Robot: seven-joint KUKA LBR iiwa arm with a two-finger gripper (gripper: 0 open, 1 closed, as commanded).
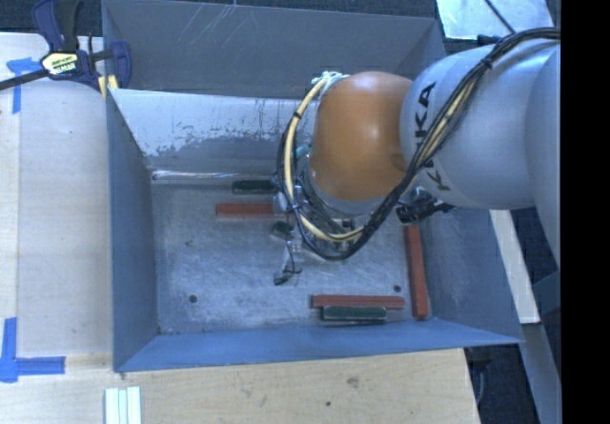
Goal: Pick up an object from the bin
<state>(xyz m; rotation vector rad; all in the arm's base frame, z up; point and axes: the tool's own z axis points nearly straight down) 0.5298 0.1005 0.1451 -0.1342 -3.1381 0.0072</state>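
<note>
Hanging low in the bin [129, 251], the hand [285, 270] is sitting just right of a red-brown stick [245, 210].
I cannot tell if it is clenched; closing here, it is risking empty air.

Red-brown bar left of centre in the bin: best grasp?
I'd take the red-brown bar at mid-length, across its narrow width, coming straight down. It lies flat with its long axis left-right and bare floor along its near side. The dark green piece sits just behind, so stay centred.
</note>
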